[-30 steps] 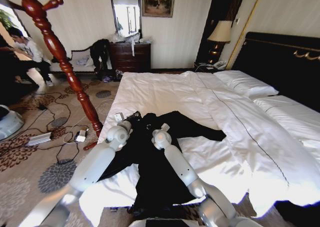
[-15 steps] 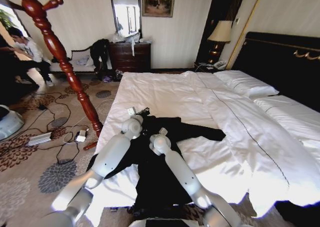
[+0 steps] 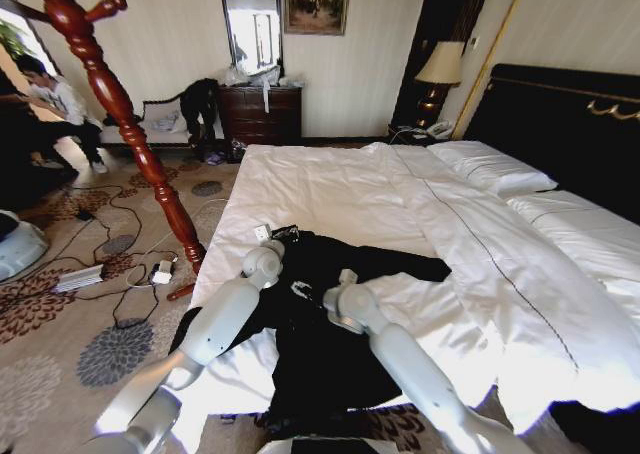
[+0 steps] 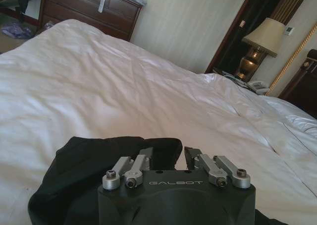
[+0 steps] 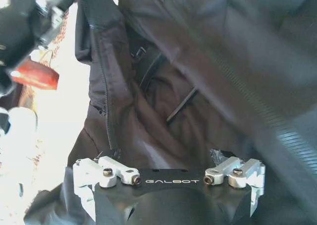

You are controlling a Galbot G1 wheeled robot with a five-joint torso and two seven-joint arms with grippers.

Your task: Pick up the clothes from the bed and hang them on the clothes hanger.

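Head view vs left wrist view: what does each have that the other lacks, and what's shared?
Head view alone: the clothes hanger standing on the carpet off the bed's left side, the right gripper over the clothes, and the garment's full spread to the bed's near edge.

Left wrist view alone: the left gripper close up, fingers slightly parted at the garment's upper edge.

Both: the bed, the black clothes, the bedside lamp and the dresser.

The room is seen from above by the head camera, looking forward and down across the bed [image 3: 330, 189]. From the left wrist, the sheets are viewed low toward a lamp [image 4: 267, 36]. The black coat [image 5: 208, 76] is viewed close up from the right wrist, and is shared by all views.
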